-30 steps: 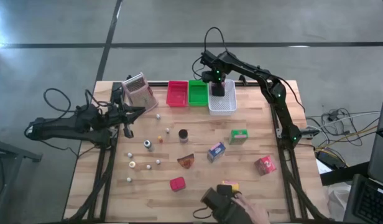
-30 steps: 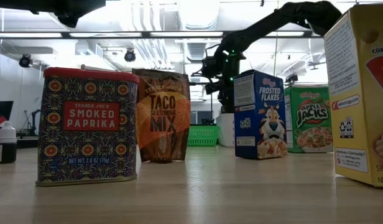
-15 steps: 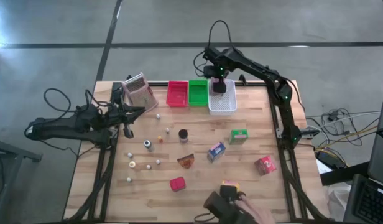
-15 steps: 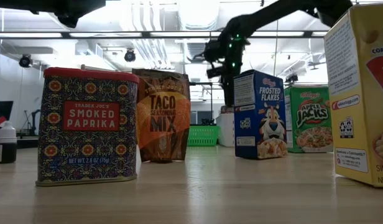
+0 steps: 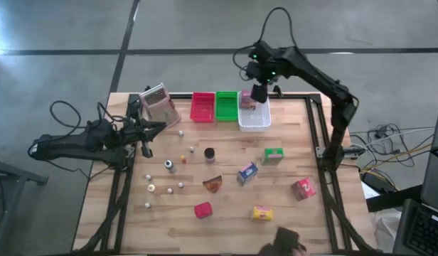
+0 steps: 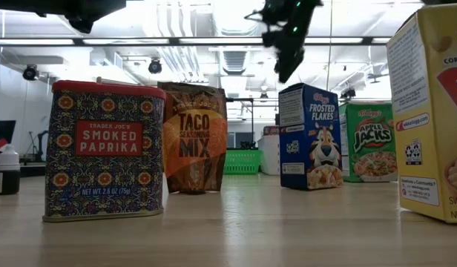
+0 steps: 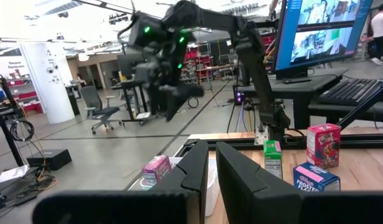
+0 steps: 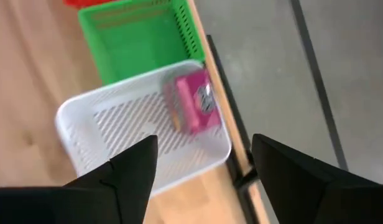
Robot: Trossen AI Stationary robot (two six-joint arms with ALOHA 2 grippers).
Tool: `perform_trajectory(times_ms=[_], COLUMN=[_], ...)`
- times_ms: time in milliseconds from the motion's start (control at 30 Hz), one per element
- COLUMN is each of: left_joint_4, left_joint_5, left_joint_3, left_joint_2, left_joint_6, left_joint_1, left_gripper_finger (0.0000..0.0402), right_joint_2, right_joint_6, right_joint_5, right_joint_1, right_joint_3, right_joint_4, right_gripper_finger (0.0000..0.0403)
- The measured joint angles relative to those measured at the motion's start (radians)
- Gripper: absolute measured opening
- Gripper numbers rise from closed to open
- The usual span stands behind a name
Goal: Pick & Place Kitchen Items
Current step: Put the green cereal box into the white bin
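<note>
Yellow box (image 5: pixel 262 212) and red tin (image 5: pixel 203 210) at the counter's (image 5: pixel 226 213) 6 o'clock edge. Mid-counter: blue box (image 5: pixel 247 173), green box (image 5: pixel 273 156), dark jar (image 5: pixel 210 153). Left claw (image 5: pixel 145 132) shut, empty, at 9 o'clock. At 12 o'clock, pink packet (image 5: pixel 246 99) lies in white tray (image 5: pixel 254 119); right claw (image 5: pixel 259 93) above it, part open, empty.
</note>
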Motion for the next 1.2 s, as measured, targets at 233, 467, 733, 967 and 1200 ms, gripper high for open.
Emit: perform_trajectory(times_ms=[233, 467, 733, 967, 1200], left_joint_4=[0.0, 0.0, 0.0, 0.0, 0.0], left_joint_5=[0.0, 0.0, 0.0, 0.0, 0.0], left_joint_3=[0.0, 0.0, 0.0, 0.0, 0.0], left_joint_2=[0.0, 0.0, 0.0, 0.0, 0.0], left_joint_6=[0.0, 0.0, 0.0, 0.0, 0.0], left_joint_1=[0.0, 0.0, 0.0, 0.0, 0.0], left_gripper_finger=[0.0039, 0.0039, 0.0039, 0.0039, 0.0039], right_joint_2=[-0.07, -0.128, -0.214, -0.327, -0.398], right_joint_6=[0.031, 0.084, 0.16, 0.237, 0.288], right_joint_5=[-0.007, -0.013, -0.012, -0.011, -0.009], right_joint_1=[0.046, 0.139, 0.224, 0.275, 0.282], right_joint_3=[-0.012, -0.07, -0.19, -0.341, -0.46], right_joint_4=[-0.124, -0.207, -0.23, -0.231, -0.226], right_gripper_finger=[0.0233, 0.0221, 0.0207, 0.0194, 0.0179])
